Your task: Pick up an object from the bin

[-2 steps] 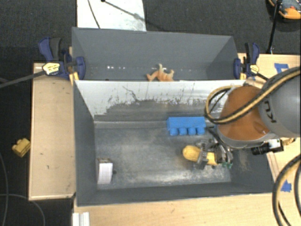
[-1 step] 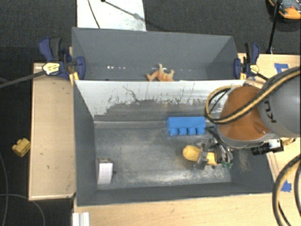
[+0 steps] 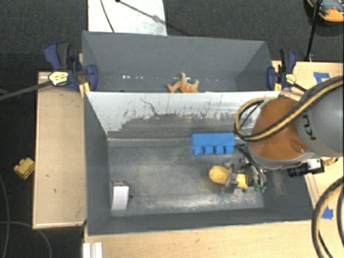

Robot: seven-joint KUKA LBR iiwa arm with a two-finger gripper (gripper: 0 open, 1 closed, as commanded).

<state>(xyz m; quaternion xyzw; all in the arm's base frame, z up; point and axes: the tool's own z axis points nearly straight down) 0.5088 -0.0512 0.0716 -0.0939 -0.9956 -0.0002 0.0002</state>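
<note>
Gripper (image 3: 243, 179) and wrist are seen in the lower right of the frame, set low over the floor of the grey bin (image 3: 161, 179). Whether the gripper is released or clenched cannot be told, though its tip is seen below and to the left of the rounded orange cover (image 3: 274, 138) on the wrist. The arm (image 3: 325, 112) is seen entering from the right edge, and looped cables (image 3: 251, 114) are draped over the cover.

A small rounded yellow object (image 3: 217, 174) is seen on the bin floor, right of centre and touching the gripper's left side. A second patch of yellow is visible under the gripper itself; whether it belongs to the same object cannot be told. Whether the yellow object is gripped or merely touched also cannot be told.

Just above the yellow object, a blue block (image 3: 214, 143) with a row of studs along its lower edge is seen lying flat where the floor meets the sloped back wall. It lies near the gripper but apart from it.

A small white block (image 3: 120, 195) is placed in the lower left corner of the floor, well apart from everything else. A small tan figure (image 3: 183, 84) is seen in the upper middle of the frame, in the compartment behind the sloped wall.
</note>
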